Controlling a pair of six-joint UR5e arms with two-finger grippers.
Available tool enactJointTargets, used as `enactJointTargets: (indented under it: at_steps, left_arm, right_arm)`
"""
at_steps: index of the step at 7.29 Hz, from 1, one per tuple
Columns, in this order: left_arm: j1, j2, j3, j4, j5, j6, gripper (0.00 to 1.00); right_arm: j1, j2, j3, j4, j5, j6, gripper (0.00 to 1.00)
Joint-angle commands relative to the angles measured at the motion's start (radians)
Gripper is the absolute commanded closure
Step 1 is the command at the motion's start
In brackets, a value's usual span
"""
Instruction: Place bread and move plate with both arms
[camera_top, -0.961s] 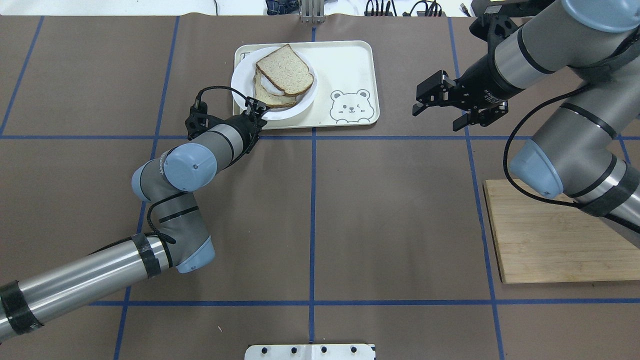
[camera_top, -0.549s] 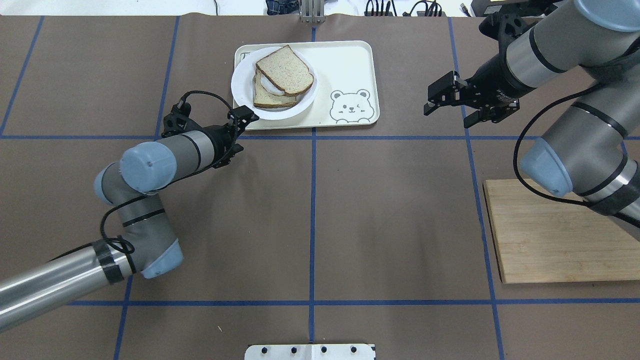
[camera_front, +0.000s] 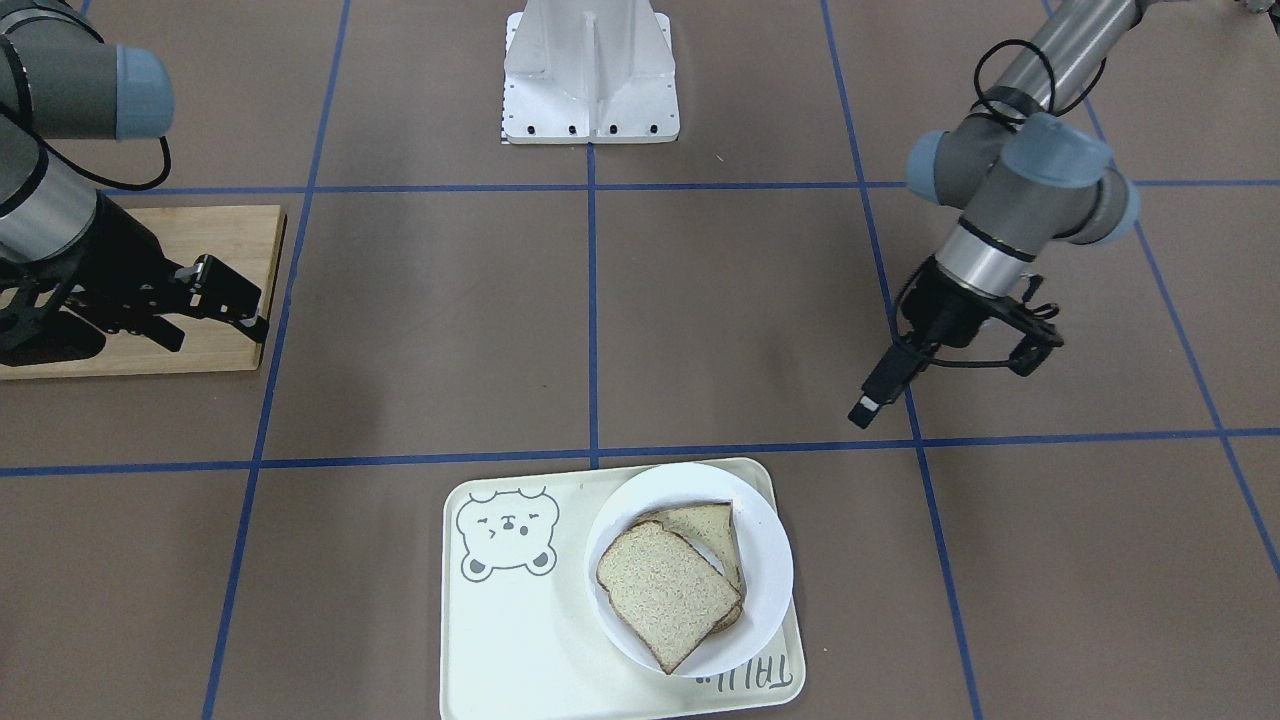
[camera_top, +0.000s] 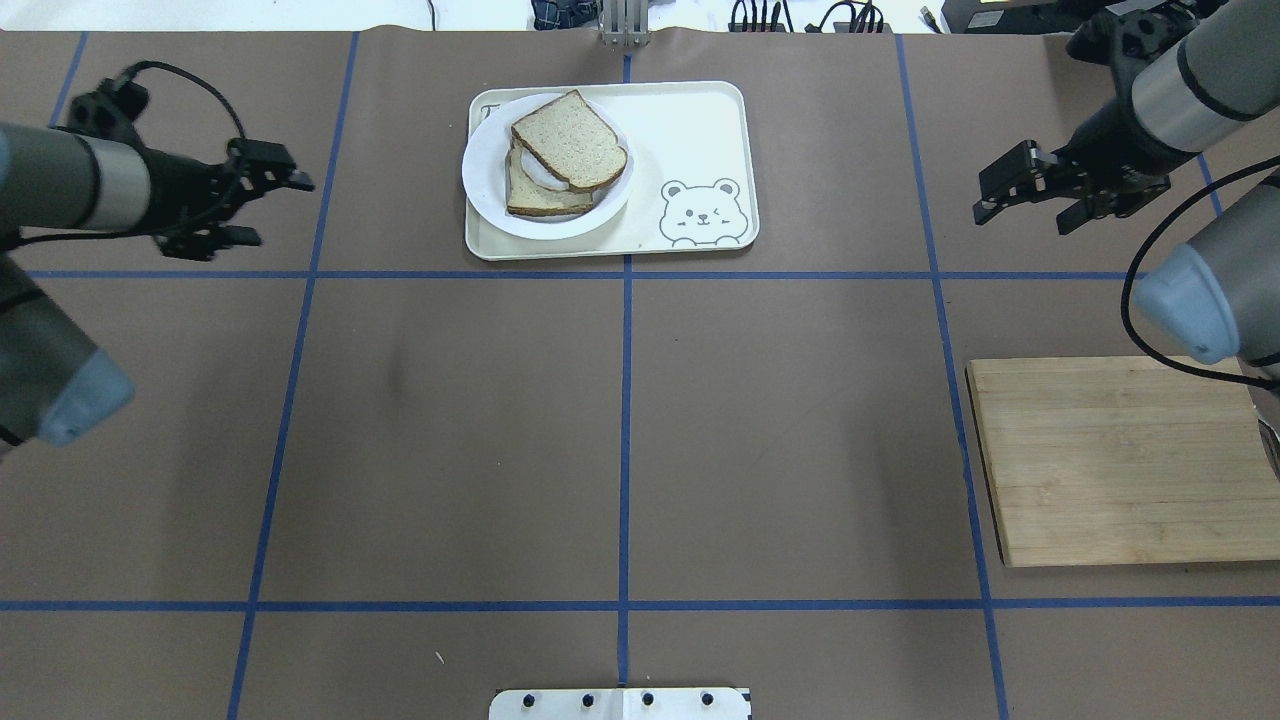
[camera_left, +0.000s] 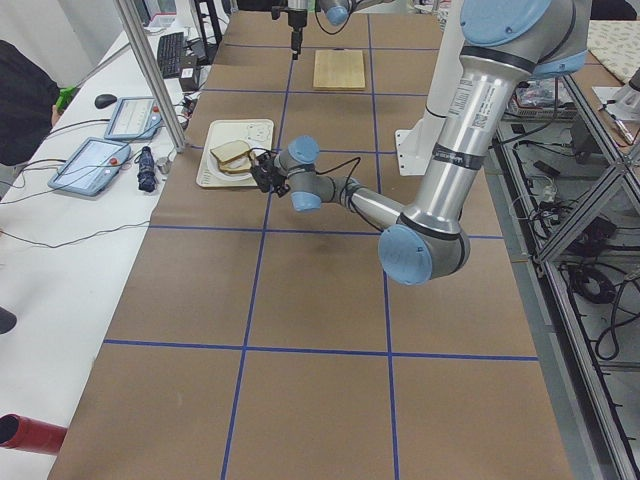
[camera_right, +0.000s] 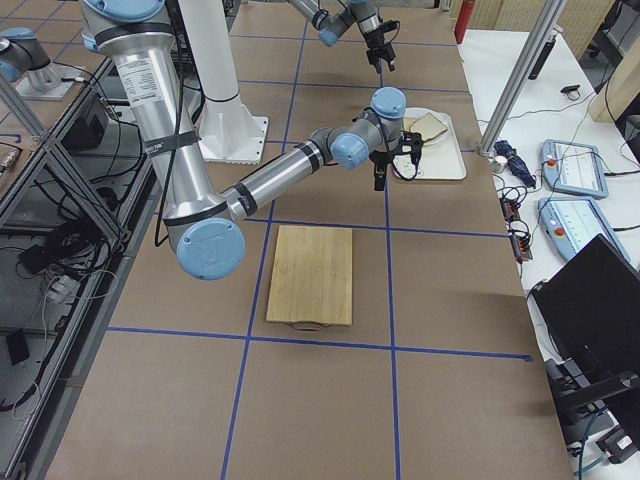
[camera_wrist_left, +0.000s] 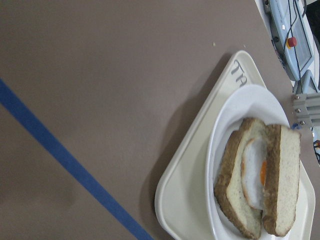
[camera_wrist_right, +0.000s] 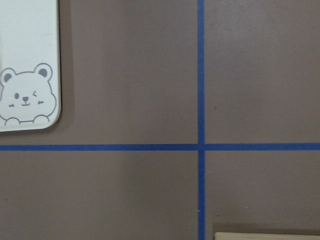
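Note:
The plain bread slice (camera_top: 568, 140) lies on top of an egg-topped slice, both on the round white plate (camera_top: 487, 198), which sits at the left end of the bear-print tray (camera_top: 690, 130). The front view shows the bread (camera_front: 665, 590) and plate (camera_front: 768, 560) too. In the left wrist view the bread (camera_wrist_left: 287, 185) stands over the egg (camera_wrist_left: 254, 172). My left gripper (camera_top: 277, 210) is open and empty, well left of the tray. My right gripper (camera_top: 1022, 222) is open and empty, far right of the tray. Nothing touches the plate.
A wooden cutting board (camera_top: 1120, 460) lies at the right side of the table, under my right arm. The table is covered in brown paper with blue tape lines (camera_top: 625, 430). The robot's white base plate (camera_top: 620, 703) is at the near edge.
My left gripper has pulled back from the plate's rim and swung far to the left. My right gripper has moved further right, away from the tray. The plate and bread have not moved.

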Motion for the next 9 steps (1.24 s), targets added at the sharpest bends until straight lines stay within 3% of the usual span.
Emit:
enactJointTargets:
  at_steps: [1, 3, 5, 6, 8, 9]
  left_arm:
    - [-0.200, 0.166, -0.053, 0.108, -0.162, 0.558, 0.02]
    - [-0.321, 0.281, -0.056, 0.242, -0.181, 0.991, 0.02]
    - [-0.495, 0.315, -0.055, 0.433, -0.199, 1.420, 0.02]
    - [-0.601, 0.318, -0.064, 0.561, -0.221, 1.636, 0.02]
    - [-0.644, 0.349, -0.041, 0.617, -0.258, 1.715, 0.02]
    - [-0.641, 0.361, -0.021, 0.616, -0.253, 1.718, 0.02]
  right_arm:
    - [0.091, -0.006, -0.007, -0.200, -0.097, -0.310, 0.00]
    - [0.222, -0.048, -0.020, -0.319, -0.107, -0.645, 0.00]
    - [0.361, -0.148, -0.059, -0.309, -0.104, -0.877, 0.00]
    - [0.375, -0.171, -0.060, -0.306, -0.110, -0.885, 0.00]
    - [0.427, -0.228, -0.117, -0.204, -0.180, -0.882, 0.00]
    - [0.454, -0.240, -0.210, -0.127, -0.159, -0.878, 0.00]
